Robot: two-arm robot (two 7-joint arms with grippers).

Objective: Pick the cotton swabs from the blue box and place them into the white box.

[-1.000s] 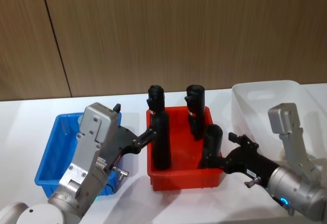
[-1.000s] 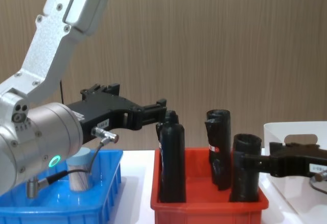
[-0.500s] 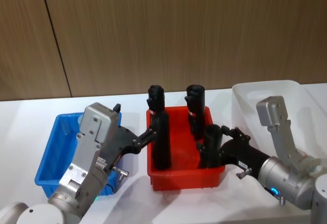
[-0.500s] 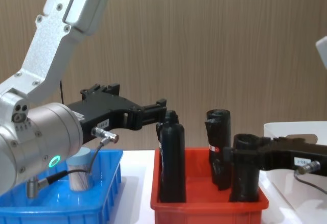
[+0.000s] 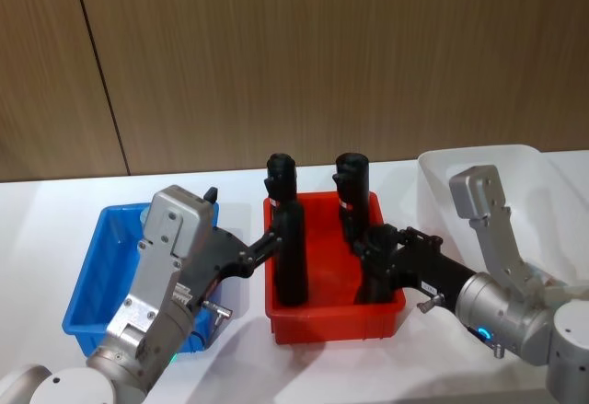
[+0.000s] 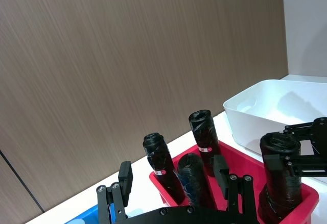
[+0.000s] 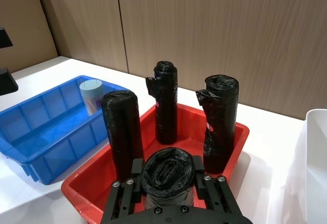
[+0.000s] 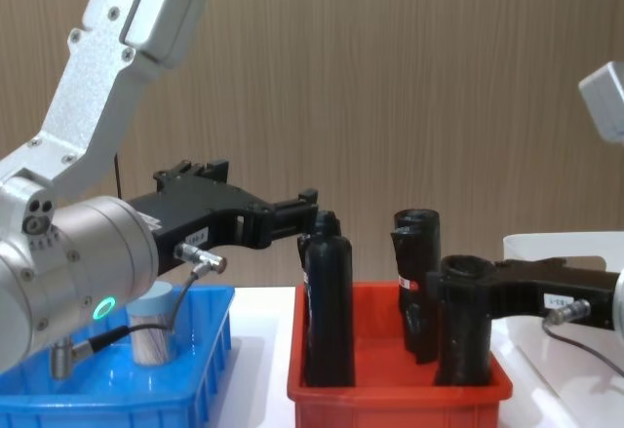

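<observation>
One cotton swabs tub (image 8: pixel 153 329) with a pale blue lid stands in the blue box (image 8: pixel 200 374), also seen from the right wrist as the tub (image 7: pixel 92 95) at the far end of the blue box (image 7: pixel 48 134). The white box (image 5: pixel 479 172) stands at the right. My left gripper (image 6: pixel 172 174) hovers open above the gap between the blue box (image 5: pixel 87 280) and the red bin. My right gripper (image 7: pixel 167 168) is closing, and its fingers closely straddle the top of the front-right black cylinder (image 7: pixel 167 179) in the red bin.
The red bin (image 5: pixel 331 319) sits between the blue and white boxes and holds several upright black cylinders, such as one (image 5: pixel 292 257) near my left gripper's tip. A wood-panelled wall stands behind the white table (image 5: pixel 37 238).
My right gripper has slid left around the front-right black cylinder, and its wrist has swung left. The left arm and the swab tub have not moved.
</observation>
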